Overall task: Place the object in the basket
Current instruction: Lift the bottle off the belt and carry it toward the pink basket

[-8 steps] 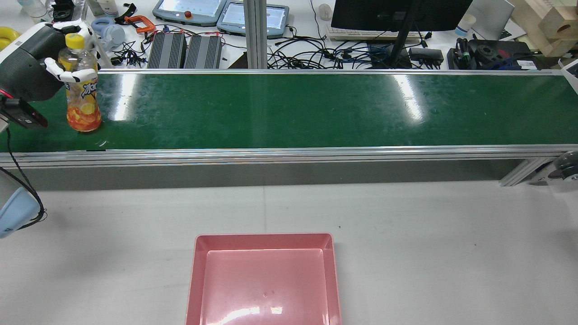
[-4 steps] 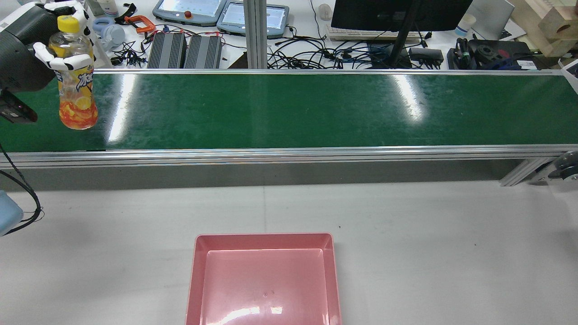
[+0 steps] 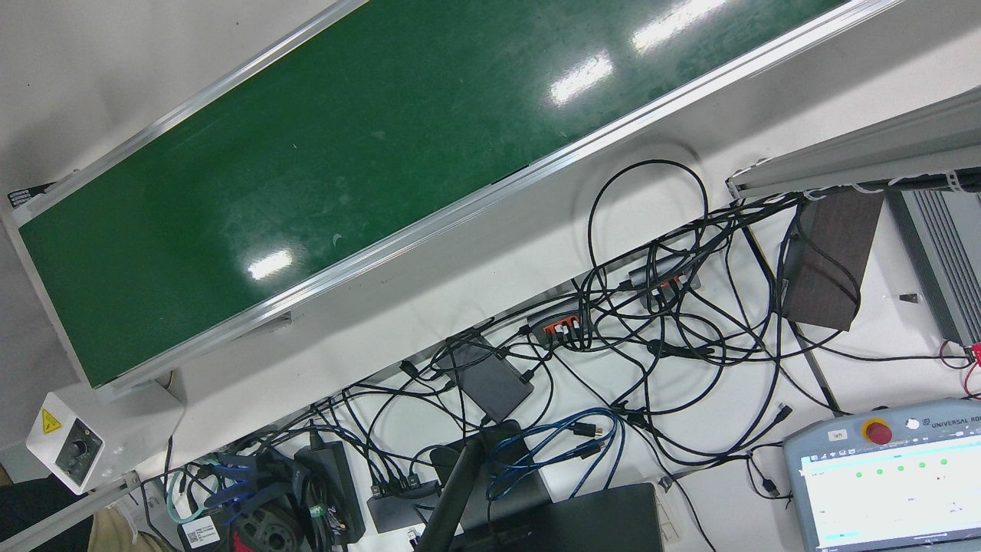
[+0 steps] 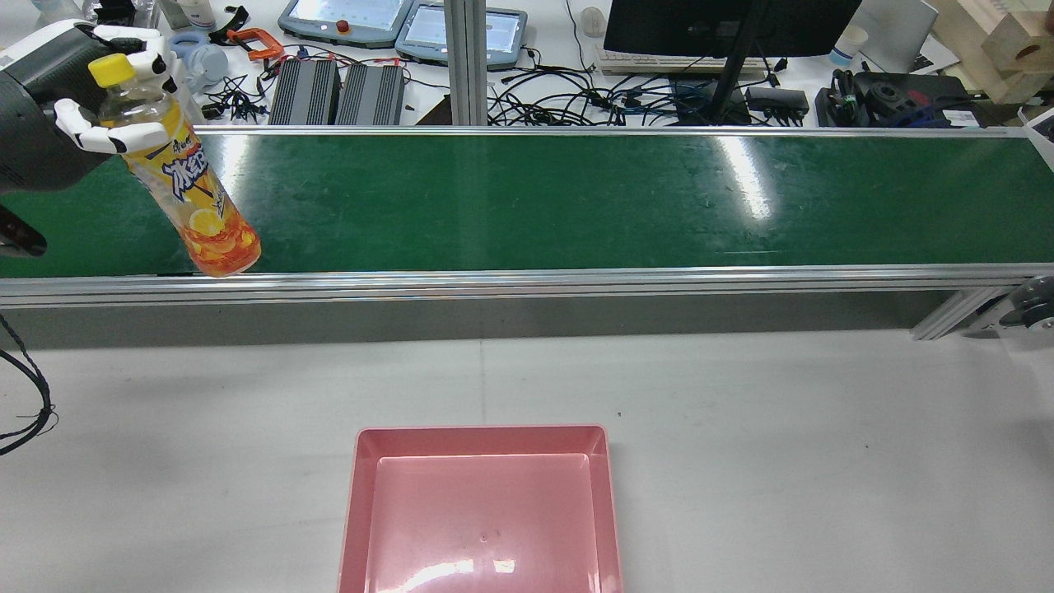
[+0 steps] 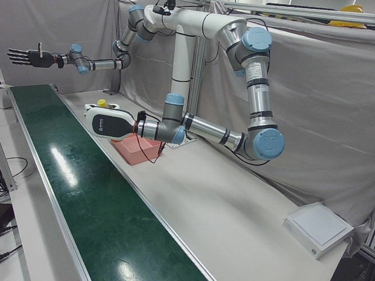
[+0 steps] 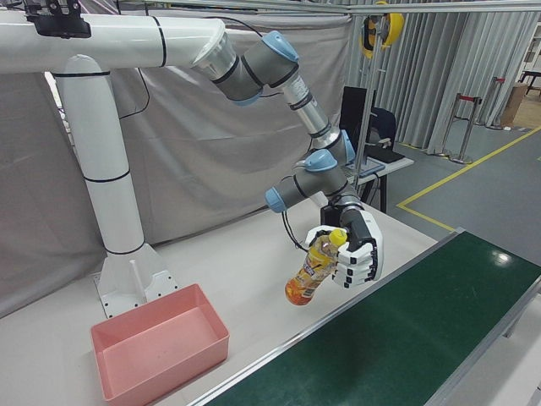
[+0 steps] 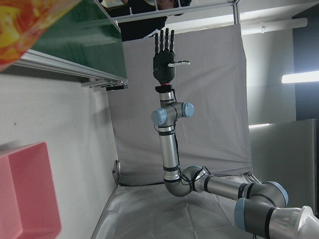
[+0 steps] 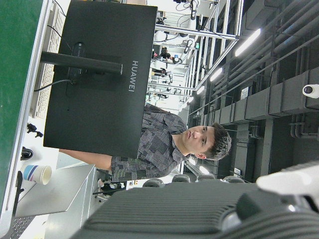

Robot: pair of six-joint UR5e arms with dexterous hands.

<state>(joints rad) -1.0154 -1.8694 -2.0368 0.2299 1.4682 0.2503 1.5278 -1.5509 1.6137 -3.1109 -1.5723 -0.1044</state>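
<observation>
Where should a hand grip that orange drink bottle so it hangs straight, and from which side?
Probably the labelled middle of the bottle, approached from the side with fingers wrapped around its round body. The left hand holds it high, just under the yellow cap, and the bottle hangs tilted, its base out by the conveyor's near rail. A grip lower down should keep it upright.
</observation>
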